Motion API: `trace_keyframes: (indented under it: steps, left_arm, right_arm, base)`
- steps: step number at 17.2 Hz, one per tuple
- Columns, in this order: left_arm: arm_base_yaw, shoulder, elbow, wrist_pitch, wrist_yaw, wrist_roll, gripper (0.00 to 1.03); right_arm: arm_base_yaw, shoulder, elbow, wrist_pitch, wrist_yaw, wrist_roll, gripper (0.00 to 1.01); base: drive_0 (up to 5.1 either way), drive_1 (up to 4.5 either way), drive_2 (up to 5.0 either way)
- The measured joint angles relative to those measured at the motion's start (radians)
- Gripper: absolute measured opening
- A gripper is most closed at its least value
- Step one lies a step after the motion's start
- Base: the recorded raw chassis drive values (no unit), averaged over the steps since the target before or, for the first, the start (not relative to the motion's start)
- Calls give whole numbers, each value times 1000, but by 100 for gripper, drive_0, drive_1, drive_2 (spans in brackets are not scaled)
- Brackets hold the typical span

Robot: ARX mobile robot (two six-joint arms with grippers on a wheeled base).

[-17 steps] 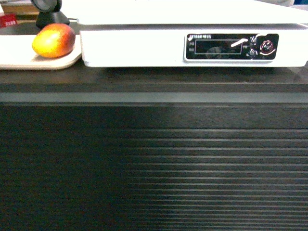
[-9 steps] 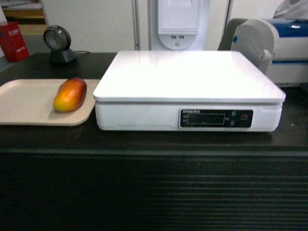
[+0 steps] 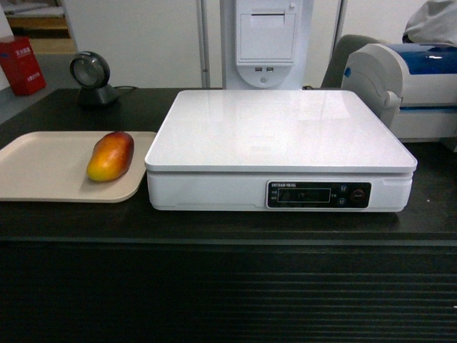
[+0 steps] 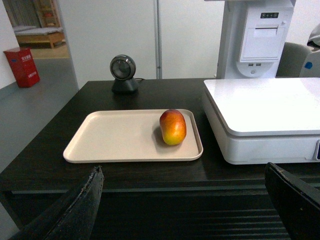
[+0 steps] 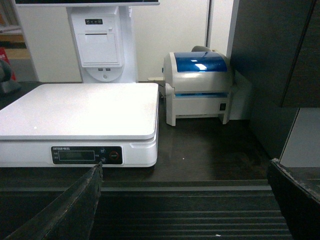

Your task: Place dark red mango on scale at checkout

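Observation:
The mango (image 3: pixel 111 156), red fading to yellow-orange, lies on a beige tray (image 3: pixel 36 168) at the left of the black checkout counter (image 3: pixel 228 286). Just right of the tray stands the white scale (image 3: pixel 278 128), its platform bare. In the left wrist view the mango (image 4: pixel 172 127) lies at the tray's right end, beside the scale (image 4: pixel 265 105). My left gripper (image 4: pixel 183 169) hangs open in front of the counter's edge, well short of the mango. My right gripper (image 5: pixel 185 165) is open too, in front of the counter, right of the scale (image 5: pixel 80 107). Neither gripper shows in the head view.
A round black scanner (image 3: pixel 93 77) stands behind the tray. A white-and-blue printer (image 3: pixel 414 86) sits at the back right, and a white receipt terminal (image 3: pixel 264 39) rises behind the scale. A dark cabinet wall (image 5: pixel 270 60) closes off the counter's right end.
The head view has risen from a low, close look at the scale's front to a higher one over the countertop. Mango, tray and scale have stayed in place.

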Motion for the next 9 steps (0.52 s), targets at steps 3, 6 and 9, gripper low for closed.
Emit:
trace_keyframes:
  steps: [3, 6, 9]
  left_arm:
    - [0, 0, 0, 0, 0, 0, 98]
    - [0, 0, 0, 0, 0, 0, 98]
    - [0, 0, 0, 0, 0, 0, 98]
  right_arm:
    - [0, 0, 0, 1, 0, 0, 98]
    - [0, 0, 0, 0, 0, 0, 98]
    - [0, 0, 0, 1, 0, 0, 98]
  base:
    - [0, 0, 0]
    - [0, 0, 0]
    - [0, 0, 0]
